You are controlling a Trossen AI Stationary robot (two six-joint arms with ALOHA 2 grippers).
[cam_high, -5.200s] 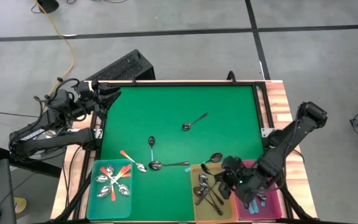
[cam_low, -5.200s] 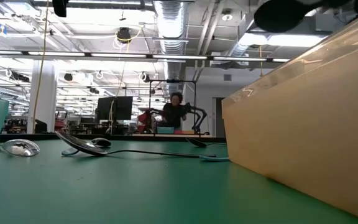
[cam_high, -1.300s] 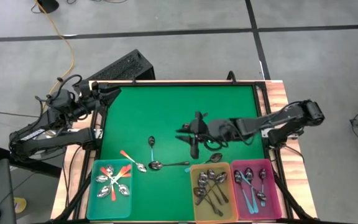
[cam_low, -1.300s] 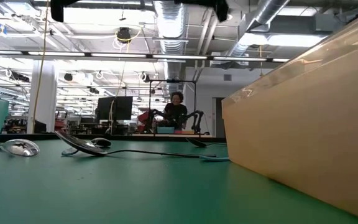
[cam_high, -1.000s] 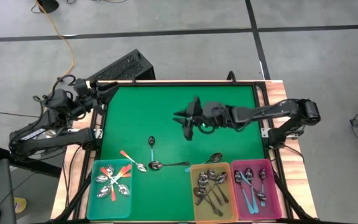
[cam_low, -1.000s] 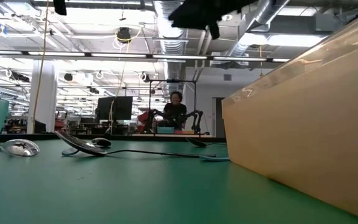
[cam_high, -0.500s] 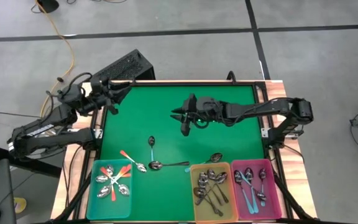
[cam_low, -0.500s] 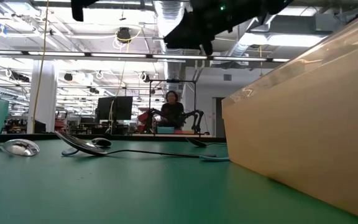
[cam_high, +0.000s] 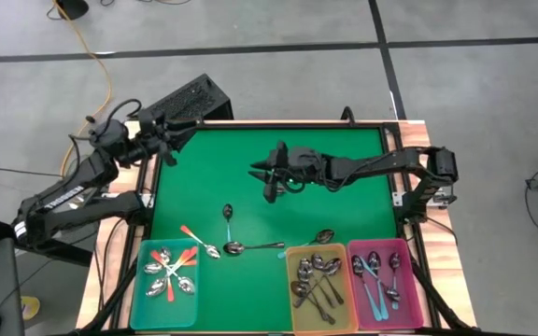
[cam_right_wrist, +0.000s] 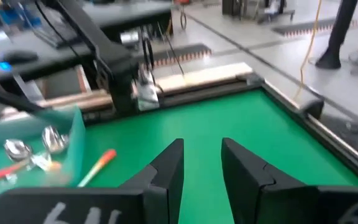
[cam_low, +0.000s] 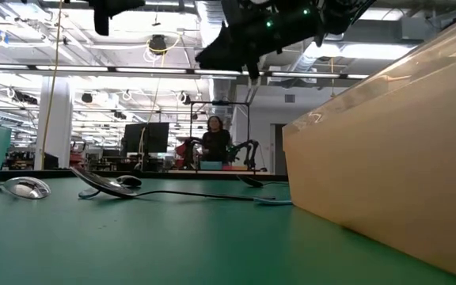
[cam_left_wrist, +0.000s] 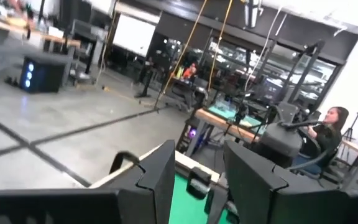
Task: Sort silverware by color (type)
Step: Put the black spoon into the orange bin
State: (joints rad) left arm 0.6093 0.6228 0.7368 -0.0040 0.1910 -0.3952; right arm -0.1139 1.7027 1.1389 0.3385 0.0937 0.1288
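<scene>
Several spoons lie flat on the green mat (cam_high: 208,182) near its front: a blue-handled spoon (cam_high: 228,220), an orange-handled spoon (cam_high: 198,240), a dark spoon (cam_high: 253,247) and another (cam_high: 318,237) at the yellow bin's far rim. My right gripper (cam_high: 262,178) hangs open above the middle of the mat, pointing toward the table's left, with nothing between its fingers (cam_right_wrist: 166,167). My left gripper (cam_high: 168,140) is open above the mat's far left corner, its fingers (cam_left_wrist: 159,174) holding nothing. The right arm hides the mat under it.
Along the front edge stand a teal bin (cam_high: 144,280) with orange-handled spoons, a yellow bin (cam_high: 293,291) with dark spoons and a pink bin (cam_high: 407,280) with blue-handled ones. A black box (cam_high: 187,101) sits behind the far left corner. A person (cam_low: 212,138) sits far beyond the table.
My right gripper has moved over the mat toward the table's left and has risen a little, opening partway. My left gripper has moved only a little near the far left corner of the mat. The spoons on the mat have kept their places.
</scene>
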